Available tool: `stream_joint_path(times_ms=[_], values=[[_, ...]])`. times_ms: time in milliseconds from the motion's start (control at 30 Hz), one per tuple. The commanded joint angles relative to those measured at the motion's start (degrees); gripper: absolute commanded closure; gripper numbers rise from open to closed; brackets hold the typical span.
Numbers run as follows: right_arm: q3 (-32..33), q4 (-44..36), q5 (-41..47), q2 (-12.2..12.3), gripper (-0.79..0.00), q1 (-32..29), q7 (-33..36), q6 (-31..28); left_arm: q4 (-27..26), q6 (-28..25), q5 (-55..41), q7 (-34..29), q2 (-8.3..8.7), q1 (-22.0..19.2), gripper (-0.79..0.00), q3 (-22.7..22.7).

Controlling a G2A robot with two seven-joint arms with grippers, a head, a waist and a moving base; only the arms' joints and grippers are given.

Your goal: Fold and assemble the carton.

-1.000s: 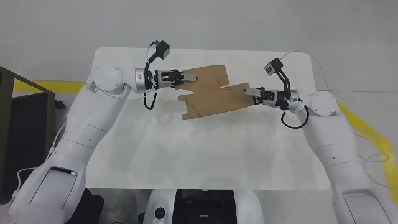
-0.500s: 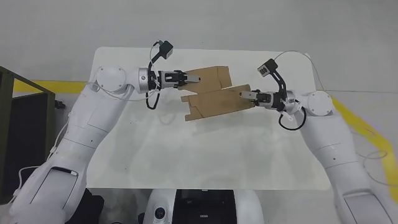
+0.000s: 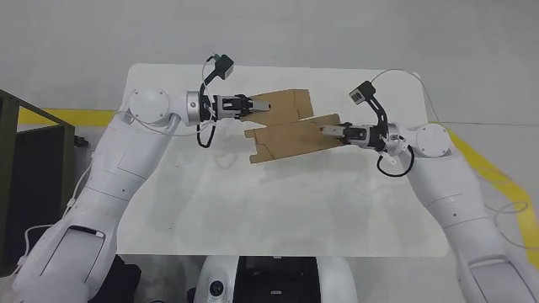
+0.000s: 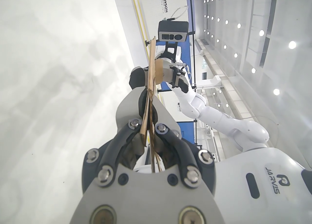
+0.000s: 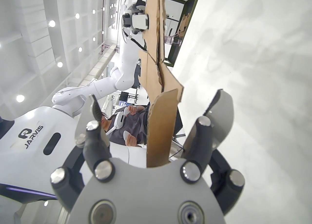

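Since second ago: my right claw (image 5: pixel 158 103) crept inward along carton (image 3: pixel 290 135).
Carton: near-flat, held above desk (image 3: pixel 253 210).
Left claw (image 4: pixel 148 103): clamped on carton edge.
Right claw: fingers apart around flap.
Folding barely begun, I judge.

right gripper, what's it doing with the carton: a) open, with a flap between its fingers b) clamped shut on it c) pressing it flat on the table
a: in the right wrist view the right gripper has its fingers spread wide, a flap of the carton standing in the gap.
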Motion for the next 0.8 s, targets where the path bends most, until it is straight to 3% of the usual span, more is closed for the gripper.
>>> stream_joint_path(times_ms=[0,233,500,633,767], values=[[-0.4,-0.2,0.1,0.1,-0.203,0.1,-0.1,-0.1,0.0,0.0,0.0,0.0,0.0,0.0,0.0,0.0],[-2.0,-0.1,0.7,0.6,-0.209,0.7,-0.3,-0.3,0.0,0.0,0.1,0.0,-0.03,-0.1,0.0,0.1],[-3.5,0.5,1.0,1.0,-0.049,1.5,-0.4,-0.4,0.0,0.0,0.3,-0.1,-0.03,-0.2,0.0,0.2],[-4.2,0.8,1.2,1.2,0.0,1.8,-0.4,-0.4,-0.1,0.0,0.1,-0.2,-0.01,-0.2,0.0,0.0],[-4.8,1.0,1.5,1.4,0.0,2.1,-0.5,-0.5,-0.2,0.0,-0.1,-0.3,0.02,-0.2,0.0,-0.1]])
